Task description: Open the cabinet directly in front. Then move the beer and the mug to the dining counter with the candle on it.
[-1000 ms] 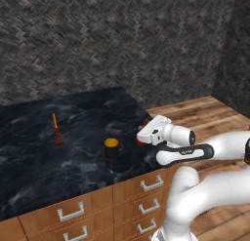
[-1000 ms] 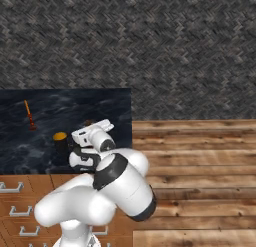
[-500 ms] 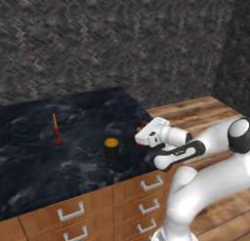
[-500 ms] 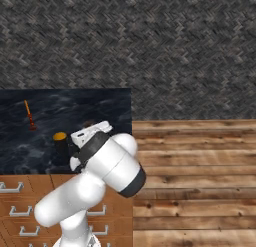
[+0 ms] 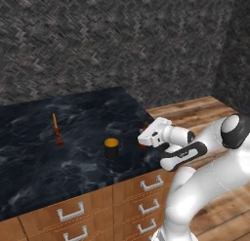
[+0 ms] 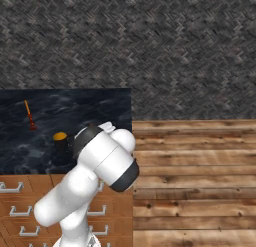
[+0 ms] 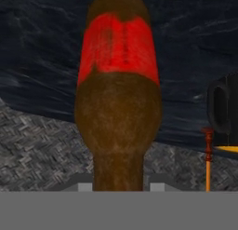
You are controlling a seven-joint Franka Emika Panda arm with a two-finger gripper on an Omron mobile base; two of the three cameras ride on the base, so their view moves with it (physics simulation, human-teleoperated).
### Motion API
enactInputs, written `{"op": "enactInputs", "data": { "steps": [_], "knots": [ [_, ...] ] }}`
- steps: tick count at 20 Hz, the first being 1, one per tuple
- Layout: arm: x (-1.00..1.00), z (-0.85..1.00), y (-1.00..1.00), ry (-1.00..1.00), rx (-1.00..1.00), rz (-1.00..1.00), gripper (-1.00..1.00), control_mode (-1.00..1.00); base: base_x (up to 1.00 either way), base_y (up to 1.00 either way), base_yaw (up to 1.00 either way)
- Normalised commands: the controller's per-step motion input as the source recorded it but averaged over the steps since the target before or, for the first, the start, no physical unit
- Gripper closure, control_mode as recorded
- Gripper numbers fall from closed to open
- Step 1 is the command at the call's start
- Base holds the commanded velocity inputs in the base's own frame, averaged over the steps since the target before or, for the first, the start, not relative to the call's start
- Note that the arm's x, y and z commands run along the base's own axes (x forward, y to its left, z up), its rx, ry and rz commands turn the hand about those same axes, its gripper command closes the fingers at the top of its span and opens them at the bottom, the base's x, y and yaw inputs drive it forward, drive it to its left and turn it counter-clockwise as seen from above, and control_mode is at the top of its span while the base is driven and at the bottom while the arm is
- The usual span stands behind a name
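Black marbled dining counter [image 5: 73, 147]: gripper [image 5: 144, 139] clamped on dark brown glass beer bottle [image 7: 118, 98], near black mug [image 5: 112, 149]; orange-red stick candle [image 5: 56, 130] farther left.

Brown red-labelled beer [image 7: 118, 108] above dining counter [image 5: 73, 152], black mug [image 5: 112, 149], candle [image 5: 56, 129]

A dark grey stone wall laid in a herringbone pattern [image 5: 112, 40] runs across the back of the room and turns a corner at the right, where it falls into shadow. The floor of reddish-brown wooden planks [image 6: 200, 166] stretches out below it, with darker seams between the boards. The light is even and soft, with no strong shadows on the planks.
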Motion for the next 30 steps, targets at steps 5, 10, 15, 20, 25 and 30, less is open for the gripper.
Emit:
{"op": "enactInputs", "data": {
  "steps": [5,10,15,20,25,30],
  "knots": [
    [-0.05,-0.3,-0.14,-0.08,0.0,0.0,1.0,-1.0,0.0,0.0,0.0],
    [-0.01,-0.38,-0.06,-0.05,0.0,0.0,1.0,-1.0,0.0,0.0,0.0],
    [-0.05,-0.37,0.0,-0.06,0.0,0.0,1.0,-1.0,0.0,0.0,0.0],
    [-0.02,-0.31,0.0,-0.06,0.0,0.0,1.0,-1.0,0.0,0.0,0.0],
    [-0.05,-0.3,0.0,-0.06,0.0,0.0,-1.0,-1.0,0.0,0.0,0.0],
    [-0.17,-0.19,-0.04,-0.09,0.0,0.0,-1.0,-1.0,0.0,0.0,0.0]
  ]
}}
